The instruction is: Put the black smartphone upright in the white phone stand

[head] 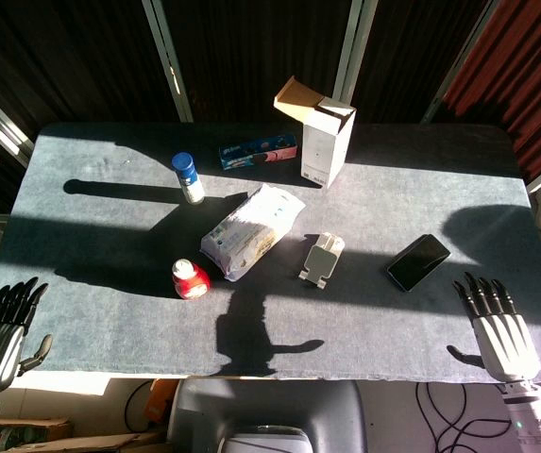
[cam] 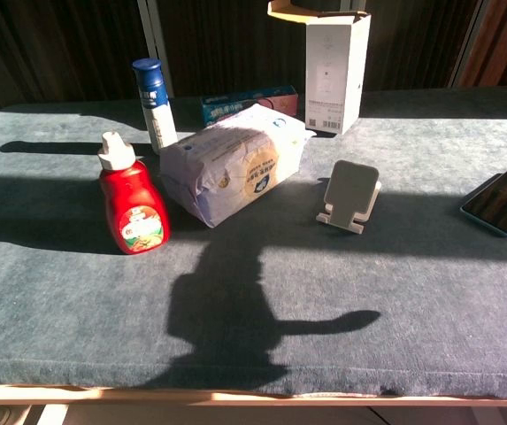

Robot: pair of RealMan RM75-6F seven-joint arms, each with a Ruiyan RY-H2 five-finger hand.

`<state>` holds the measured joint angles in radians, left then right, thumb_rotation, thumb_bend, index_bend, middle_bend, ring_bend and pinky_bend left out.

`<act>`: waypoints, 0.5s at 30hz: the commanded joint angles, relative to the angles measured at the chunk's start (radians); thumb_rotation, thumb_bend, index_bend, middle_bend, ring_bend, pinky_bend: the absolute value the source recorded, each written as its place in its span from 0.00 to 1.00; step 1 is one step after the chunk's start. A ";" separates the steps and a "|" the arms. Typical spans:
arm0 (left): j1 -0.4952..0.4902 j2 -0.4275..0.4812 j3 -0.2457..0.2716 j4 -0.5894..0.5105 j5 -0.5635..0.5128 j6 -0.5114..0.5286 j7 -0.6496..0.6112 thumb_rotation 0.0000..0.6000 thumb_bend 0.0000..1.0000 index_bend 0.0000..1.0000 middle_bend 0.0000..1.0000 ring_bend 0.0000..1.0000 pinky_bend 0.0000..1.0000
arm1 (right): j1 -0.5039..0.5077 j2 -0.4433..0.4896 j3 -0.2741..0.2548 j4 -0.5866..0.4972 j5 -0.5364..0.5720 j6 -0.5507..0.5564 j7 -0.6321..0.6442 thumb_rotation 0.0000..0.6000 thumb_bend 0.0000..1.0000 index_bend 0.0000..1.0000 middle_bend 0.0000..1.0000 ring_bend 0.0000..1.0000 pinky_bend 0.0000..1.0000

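Observation:
The black smartphone lies flat on the grey table mat at the right. A white phone stand stands empty near the middle, left of the phone. My right hand hovers over the table's front right corner, fingers spread and holding nothing, a short way from the phone. At the front left edge, off the table, my left hand hangs with fingers apart and empty. The chest view shows neither hand.
A white pack of tissues or wipes lies left of the stand. A red bottle, a blue-capped bottle, a blue box and an open white carton stand around it.

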<state>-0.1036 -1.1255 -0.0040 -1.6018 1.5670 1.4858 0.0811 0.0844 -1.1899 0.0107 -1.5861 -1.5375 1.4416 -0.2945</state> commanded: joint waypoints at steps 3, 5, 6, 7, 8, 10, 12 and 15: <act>-0.003 0.001 0.002 0.001 0.002 -0.006 -0.001 1.00 0.37 0.00 0.00 0.00 0.00 | 0.002 0.000 0.007 0.001 0.012 -0.004 -0.003 1.00 0.19 0.00 0.00 0.00 0.00; -0.003 0.002 0.002 0.000 0.004 -0.005 -0.005 1.00 0.37 0.00 0.00 0.00 0.00 | 0.005 0.000 0.012 0.005 0.020 -0.010 -0.006 1.00 0.18 0.00 0.00 0.00 0.00; -0.004 0.002 0.002 0.000 0.007 -0.004 -0.007 1.00 0.37 0.00 0.00 0.00 0.00 | 0.012 0.001 0.016 0.012 0.027 -0.020 -0.005 1.00 0.19 0.00 0.00 0.00 0.00; -0.005 0.002 0.002 0.000 0.008 -0.004 -0.010 1.00 0.37 0.00 0.00 0.00 0.00 | 0.019 0.001 0.022 0.020 0.036 -0.032 -0.003 1.00 0.19 0.00 0.00 0.00 0.00; -0.006 0.002 0.001 0.000 0.009 -0.004 -0.013 1.00 0.37 0.00 0.00 0.00 0.00 | 0.029 0.001 0.028 0.031 0.045 -0.047 -0.001 1.00 0.19 0.00 0.00 0.00 0.00; -0.009 0.000 -0.002 0.004 0.007 -0.007 -0.016 1.00 0.37 0.00 0.00 0.00 0.00 | 0.061 0.004 0.047 0.068 0.071 -0.100 -0.008 1.00 0.19 0.00 0.00 0.00 0.00; -0.016 -0.002 -0.007 0.007 -0.002 -0.019 -0.019 1.00 0.37 0.00 0.00 0.00 0.00 | 0.111 0.012 0.069 0.109 0.098 -0.175 -0.006 1.00 0.18 0.00 0.00 0.00 0.00; -0.025 -0.005 -0.014 0.006 -0.014 -0.033 -0.016 1.00 0.37 0.00 0.00 0.00 0.00 | 0.191 0.018 0.101 0.180 0.141 -0.295 -0.018 1.00 0.19 0.00 0.00 0.00 0.00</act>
<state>-0.1269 -1.1294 -0.0160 -1.5952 1.5547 1.4541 0.0643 0.1938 -1.1810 0.0736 -1.4811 -1.4440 1.2564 -0.3028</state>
